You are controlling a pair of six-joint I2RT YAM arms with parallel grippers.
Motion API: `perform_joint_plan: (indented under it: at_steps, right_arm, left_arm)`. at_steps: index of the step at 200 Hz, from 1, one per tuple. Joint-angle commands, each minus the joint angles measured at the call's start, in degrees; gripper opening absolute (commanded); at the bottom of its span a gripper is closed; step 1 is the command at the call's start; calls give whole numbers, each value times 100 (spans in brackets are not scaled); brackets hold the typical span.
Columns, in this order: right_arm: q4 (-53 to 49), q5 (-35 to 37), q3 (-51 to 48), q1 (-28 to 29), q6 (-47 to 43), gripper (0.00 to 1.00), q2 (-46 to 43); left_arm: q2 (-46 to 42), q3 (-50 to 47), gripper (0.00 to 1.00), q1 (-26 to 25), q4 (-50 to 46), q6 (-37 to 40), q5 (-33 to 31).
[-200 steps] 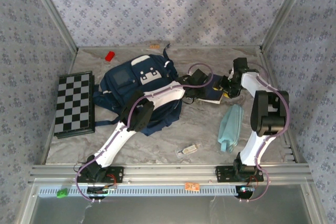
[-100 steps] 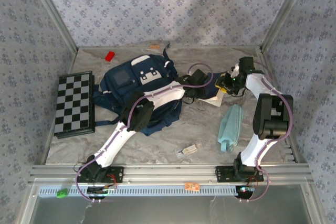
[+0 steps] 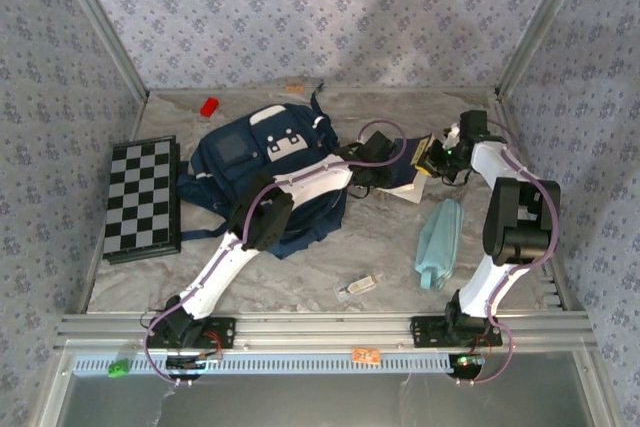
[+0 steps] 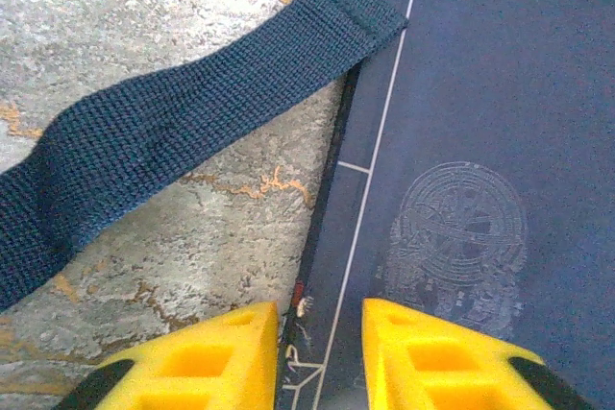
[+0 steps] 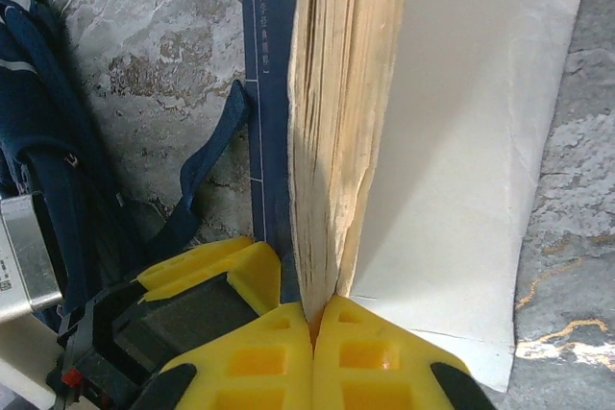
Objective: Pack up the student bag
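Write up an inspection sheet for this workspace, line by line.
Surface: marbled table, bare between items.
Job's things: bag lying left of centre; book beside it, strap end reaching its cover edge.
Clutter: checkerboard, red block, blue cloth, small clear item.
Grippers: left gripper open over the book's cover edge; right gripper shut on the book's pages.
Cables: purple cables looped along both arms.
Surroundings: patterned walls, metal frame.
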Motion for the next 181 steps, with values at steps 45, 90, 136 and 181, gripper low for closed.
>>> perform_joint_plan:
  at_steps: [45,90,136,181]
  right_arm:
    - [-73,-581,144,-9,79,0,-959]
    - [-97,-988,161,194,250,0,-1601]
    - [103,-1579,168,934,549,0,-1967]
    - [1301,-1944,-39,1760,1515,0,-2126]
  left_arm:
    - [-2055,-1295,53,592,472,48,513]
    - [-3941,-3238,71,1188,1441,-244,1369]
    - [-5268,-5126,86,1888,2792,-836,2592]
    - [-5907,-6202,87,2194,3770,-1001,3223]
